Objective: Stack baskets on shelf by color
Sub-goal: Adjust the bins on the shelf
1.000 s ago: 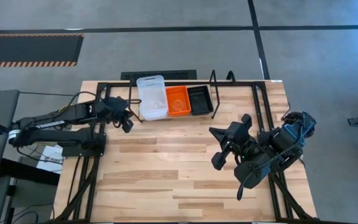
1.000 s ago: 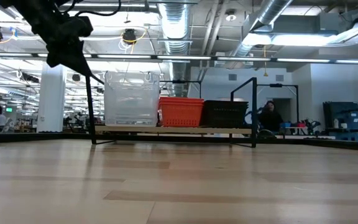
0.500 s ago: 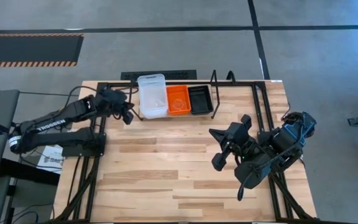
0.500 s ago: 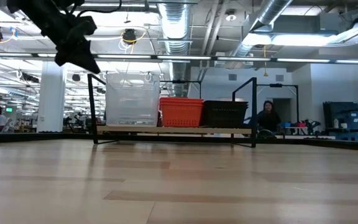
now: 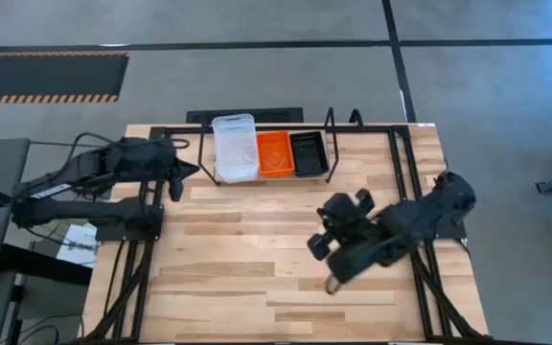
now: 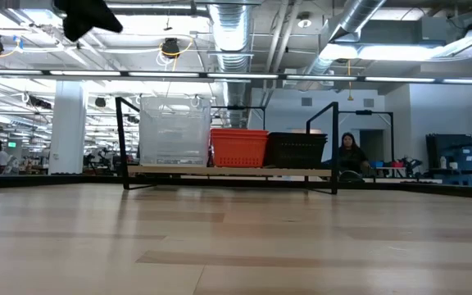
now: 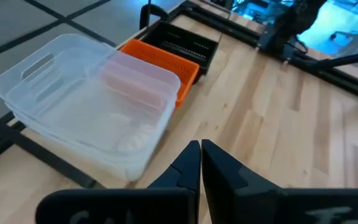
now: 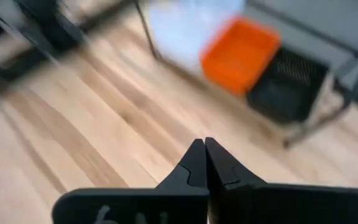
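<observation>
My left gripper (image 5: pixel 182 173) is up off the table at the left rear, jaws pressed together, holding nothing, arm folded back toward its base. My right gripper (image 5: pixel 316 242) is over the table's right-centre, fingers (image 8: pixel 194 163) tip to tip, also holding nothing, forearm held high and folded near the right edge, wrist angled toward the middle
</observation>
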`<control>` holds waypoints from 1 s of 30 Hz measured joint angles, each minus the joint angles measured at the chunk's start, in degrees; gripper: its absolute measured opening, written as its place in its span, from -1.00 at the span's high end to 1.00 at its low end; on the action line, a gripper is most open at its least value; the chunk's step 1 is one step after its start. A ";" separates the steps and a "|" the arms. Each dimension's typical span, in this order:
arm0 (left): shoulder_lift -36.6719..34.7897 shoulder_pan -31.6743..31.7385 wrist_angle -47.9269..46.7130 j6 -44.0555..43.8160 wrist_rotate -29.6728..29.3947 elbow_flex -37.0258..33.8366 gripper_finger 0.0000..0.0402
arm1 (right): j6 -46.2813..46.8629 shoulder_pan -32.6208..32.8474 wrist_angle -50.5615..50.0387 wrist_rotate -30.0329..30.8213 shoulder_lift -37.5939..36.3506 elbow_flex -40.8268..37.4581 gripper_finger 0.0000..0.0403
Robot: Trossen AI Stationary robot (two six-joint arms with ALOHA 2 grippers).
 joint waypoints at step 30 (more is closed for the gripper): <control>-2.27 -13.86 -8.98 -8.27 -10.97 0.06 1.00 | -25.78 -30.59 43.96 -34.10 -0.20 -40.71 1.00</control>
